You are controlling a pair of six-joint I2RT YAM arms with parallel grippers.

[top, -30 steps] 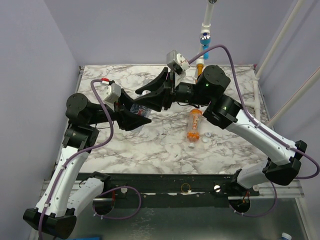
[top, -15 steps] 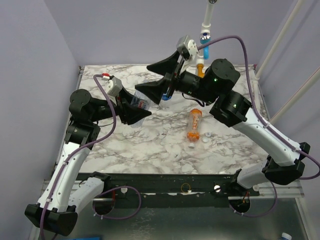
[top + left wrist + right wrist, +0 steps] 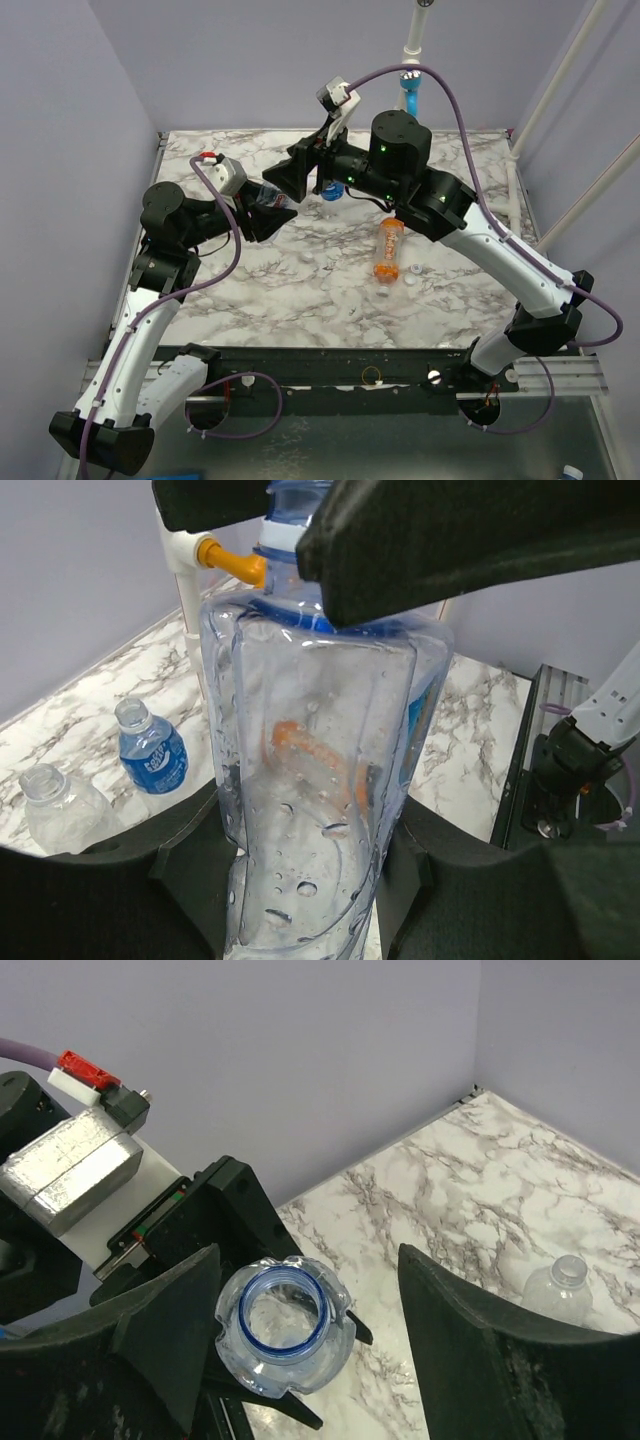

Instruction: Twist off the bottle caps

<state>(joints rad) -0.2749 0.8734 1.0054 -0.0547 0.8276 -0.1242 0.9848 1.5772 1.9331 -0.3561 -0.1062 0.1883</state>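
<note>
My left gripper [image 3: 262,212] [image 3: 310,880] is shut on the body of a clear bottle [image 3: 266,194] [image 3: 320,780] with a blue neck ring and a light-blue label, held off the table. Its mouth [image 3: 284,1316] is open, with no cap on it. My right gripper [image 3: 296,178] [image 3: 305,1260] is wide open around the bottle's neck, its left finger beside the rim; I see nothing in it. An orange bottle [image 3: 388,250] lies on the marble table [image 3: 250,290]. Loose white caps [image 3: 416,270] [image 3: 384,293] lie near it.
A blue-labelled bottle [image 3: 155,755] [image 3: 330,190] and a clear unlabelled bottle [image 3: 55,805] [image 3: 560,1280] stand at the back of the table, both without caps. A white pipe [image 3: 412,45] with blue and orange fittings [image 3: 225,558] rises at the back edge.
My left gripper moved the bottle back. My right gripper opened wide, moved back and now straddles the bottle's open mouth.
</note>
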